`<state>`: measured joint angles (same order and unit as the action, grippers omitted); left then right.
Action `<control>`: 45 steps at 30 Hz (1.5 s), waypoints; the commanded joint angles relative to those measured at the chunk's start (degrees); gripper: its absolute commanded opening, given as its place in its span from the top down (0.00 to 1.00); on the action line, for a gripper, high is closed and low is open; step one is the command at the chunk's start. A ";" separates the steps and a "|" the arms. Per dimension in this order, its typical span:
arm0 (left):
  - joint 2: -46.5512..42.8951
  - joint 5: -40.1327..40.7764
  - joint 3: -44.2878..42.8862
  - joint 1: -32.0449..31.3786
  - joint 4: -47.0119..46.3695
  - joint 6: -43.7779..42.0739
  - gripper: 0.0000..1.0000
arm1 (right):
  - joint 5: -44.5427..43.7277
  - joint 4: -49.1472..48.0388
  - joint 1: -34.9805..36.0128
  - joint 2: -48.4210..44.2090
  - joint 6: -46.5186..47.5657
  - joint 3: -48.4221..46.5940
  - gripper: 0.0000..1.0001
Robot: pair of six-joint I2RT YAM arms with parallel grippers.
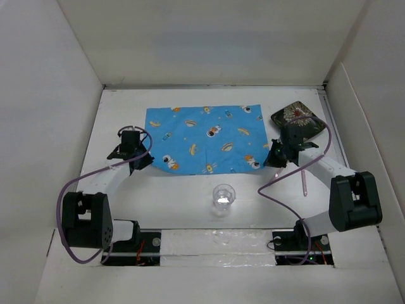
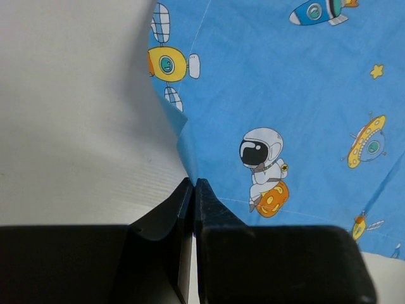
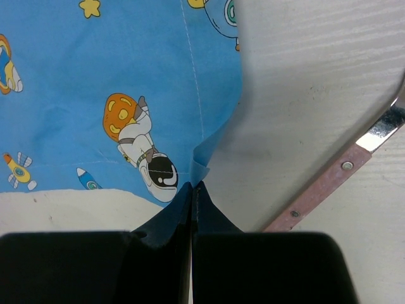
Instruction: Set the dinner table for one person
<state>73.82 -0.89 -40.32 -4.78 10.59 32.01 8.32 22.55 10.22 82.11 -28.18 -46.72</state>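
A blue cartoon-print cloth mat (image 1: pixel 202 138) lies on the white dinner table (image 1: pixel 177 196). My left gripper (image 1: pixel 143 161) is shut on the mat's near left corner; in the left wrist view the cloth (image 2: pixel 285 95) rises into the closed jaws (image 2: pixel 193 183). My right gripper (image 1: pixel 273 159) is shut on the near right corner; in the right wrist view the cloth (image 3: pixel 95 82) folds up into the closed jaws (image 3: pixel 192 187). A clear glass (image 1: pixel 223 197) stands on the table near the front. A dark patterned plate (image 1: pixel 300 117) sits at the back right.
A utensil with a pink handle (image 1: pixel 304 180) lies on the table right of the right gripper; it also shows in the right wrist view (image 3: pixel 329 183). White walls enclose the table on three sides. Both arms' cables loop over the near table.
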 commanded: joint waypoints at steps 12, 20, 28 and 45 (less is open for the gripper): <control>-0.96 0.36 1.20 0.12 2.68 0.33 1.00 | -1.28 1.01 2.26 -0.02 -0.47 0.75 1.00; -0.43 2.55 -0.46 0.12 3.47 -0.54 0.72 | -3.48 2.59 2.26 -0.63 -0.91 -0.56 0.77; -4.47 4.93 -8.54 0.12 7.07 -2.91 0.59 | -5.41 7.94 1.74 -5.10 -0.73 -7.33 0.56; -8.43 -5.85 -11.63 -2.61 2.95 -5.38 1.00 | -10.17 -4.34 -16.71 -7.06 -12.23 -9.70 0.98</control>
<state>65.78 0.54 -51.16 -7.14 17.19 27.00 -1.56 25.34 -3.55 72.93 -35.44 -53.91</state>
